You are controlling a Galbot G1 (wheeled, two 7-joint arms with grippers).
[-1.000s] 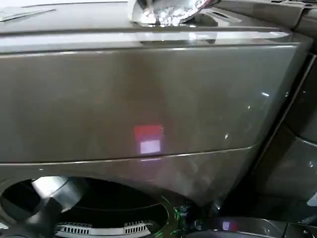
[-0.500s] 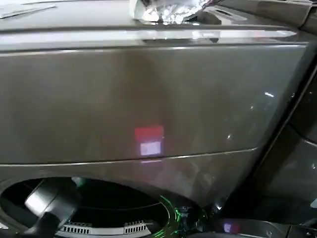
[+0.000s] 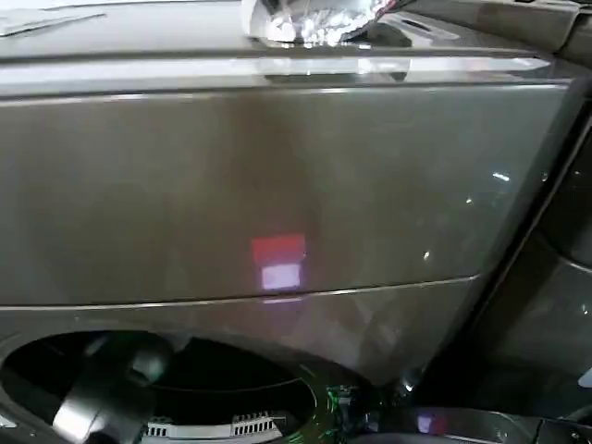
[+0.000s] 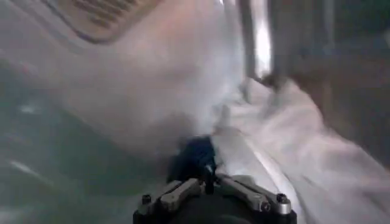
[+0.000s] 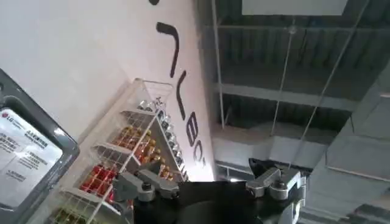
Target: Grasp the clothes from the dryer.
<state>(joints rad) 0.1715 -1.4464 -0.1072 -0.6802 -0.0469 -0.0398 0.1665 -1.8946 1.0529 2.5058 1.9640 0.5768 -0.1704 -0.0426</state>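
Observation:
The dryer (image 3: pixel 277 185) shows its bronze-brown front panel, with the round porthole (image 3: pixel 231 379) at the lower left. My left arm (image 3: pixel 97 402) reaches into the porthole. Inside the drum, in the left wrist view, lies a pale grey-white garment (image 4: pixel 280 140) with a dark navy piece (image 4: pixel 195 158) beside it. These are the clothes. My left gripper (image 4: pixel 206 176) is shut, its jaws meeting at the dark navy piece where the pale cloth begins. My right gripper (image 5: pixel 204 176) is raised away from the dryer, pointing up at the ceiling, open and holding nothing.
A crinkled silver foil object (image 3: pixel 314 18) sits on the dryer's top. A second machine (image 3: pixel 555 305) stands close on the right. The right wrist view shows a wire shelf of goods (image 5: pixel 122 164) against a white wall and an LG label (image 5: pixel 24 158).
My left arm's silver link has sunk lower in the porthole opening. The dryer and the right arm have not moved.

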